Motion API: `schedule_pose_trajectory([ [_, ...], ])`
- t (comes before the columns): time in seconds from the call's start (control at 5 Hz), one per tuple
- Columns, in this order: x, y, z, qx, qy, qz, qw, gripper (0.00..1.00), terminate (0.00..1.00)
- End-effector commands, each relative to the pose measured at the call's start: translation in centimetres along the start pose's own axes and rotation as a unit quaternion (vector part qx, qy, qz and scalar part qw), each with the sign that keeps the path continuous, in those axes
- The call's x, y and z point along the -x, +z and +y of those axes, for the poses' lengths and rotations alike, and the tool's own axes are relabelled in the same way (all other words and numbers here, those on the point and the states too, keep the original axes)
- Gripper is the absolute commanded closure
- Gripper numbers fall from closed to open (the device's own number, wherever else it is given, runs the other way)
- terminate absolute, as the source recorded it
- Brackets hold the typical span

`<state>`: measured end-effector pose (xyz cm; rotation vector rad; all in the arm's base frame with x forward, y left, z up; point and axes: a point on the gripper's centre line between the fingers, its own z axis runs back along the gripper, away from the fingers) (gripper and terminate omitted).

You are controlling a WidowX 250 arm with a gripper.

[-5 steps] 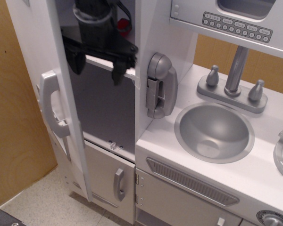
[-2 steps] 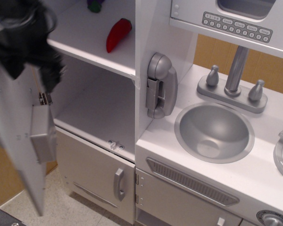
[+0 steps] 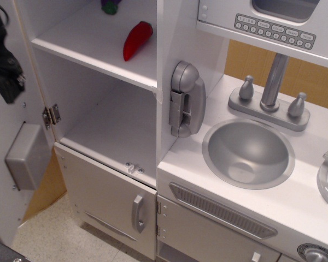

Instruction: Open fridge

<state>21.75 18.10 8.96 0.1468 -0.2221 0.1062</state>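
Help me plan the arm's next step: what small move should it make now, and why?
Probably back the gripper away from the fridge door and stop. The door stands swung wide at the left, both shelves exposed, a red pepper visible on the upper shelf, so opening looks done.

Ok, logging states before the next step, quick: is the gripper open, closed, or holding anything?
Gripper: at the left edge, mostly out of frame, against the open fridge door; it is open.
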Motion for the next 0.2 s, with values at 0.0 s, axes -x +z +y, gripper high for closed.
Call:
schedule_pose_trajectory([
  [0.0, -5.07, 0.60, 6.43, -0.034, 0.079, -0.042, 0.9954, 0.00, 1.00],
])
